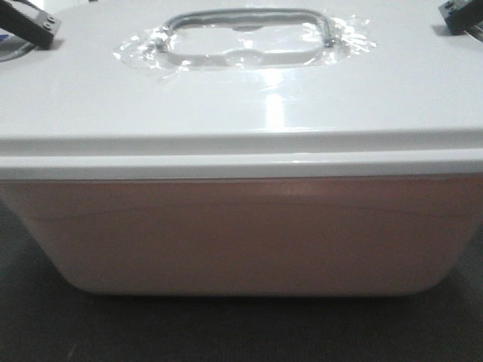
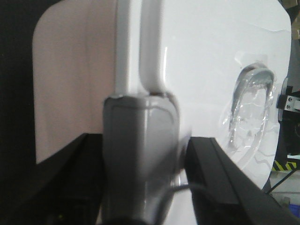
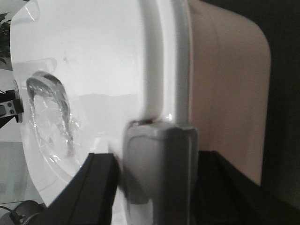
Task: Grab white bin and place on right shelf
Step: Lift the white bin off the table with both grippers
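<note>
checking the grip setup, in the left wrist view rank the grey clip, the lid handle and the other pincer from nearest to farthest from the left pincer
1. grey clip, on the bin's near end, between the left pincer's fingers
2. lid handle, mid-lid, further right
3. right pincer, past the bin's far end, at the right edge

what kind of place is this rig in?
Hard to say: the white bin fills every view. Probably a lab or warehouse floor, going by the black-yellow hazard tape in the left wrist view and the dark surface under the bin.
</note>
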You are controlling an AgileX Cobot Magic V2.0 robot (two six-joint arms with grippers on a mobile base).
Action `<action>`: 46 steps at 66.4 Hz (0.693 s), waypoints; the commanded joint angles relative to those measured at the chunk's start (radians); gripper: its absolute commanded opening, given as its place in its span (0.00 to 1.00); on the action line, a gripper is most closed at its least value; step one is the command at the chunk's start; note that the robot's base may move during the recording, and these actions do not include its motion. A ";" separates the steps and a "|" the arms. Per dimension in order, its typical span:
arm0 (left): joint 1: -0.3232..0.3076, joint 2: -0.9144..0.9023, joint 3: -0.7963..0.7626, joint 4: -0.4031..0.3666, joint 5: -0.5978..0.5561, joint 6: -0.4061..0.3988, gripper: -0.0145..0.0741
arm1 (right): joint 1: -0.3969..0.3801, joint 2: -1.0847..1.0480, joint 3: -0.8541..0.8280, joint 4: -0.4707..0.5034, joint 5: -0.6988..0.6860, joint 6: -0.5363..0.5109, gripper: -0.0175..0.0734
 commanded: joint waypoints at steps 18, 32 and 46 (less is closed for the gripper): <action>0.054 -0.119 -0.037 -0.122 0.068 0.014 0.44 | 0.007 -0.101 -0.029 0.201 0.174 -0.038 0.59; 0.054 -0.119 -0.037 -0.113 0.087 0.014 0.44 | 0.007 -0.113 -0.029 0.206 0.174 -0.038 0.59; 0.054 -0.119 -0.037 -0.106 0.096 0.014 0.44 | 0.045 -0.113 -0.029 0.224 0.167 -0.040 0.59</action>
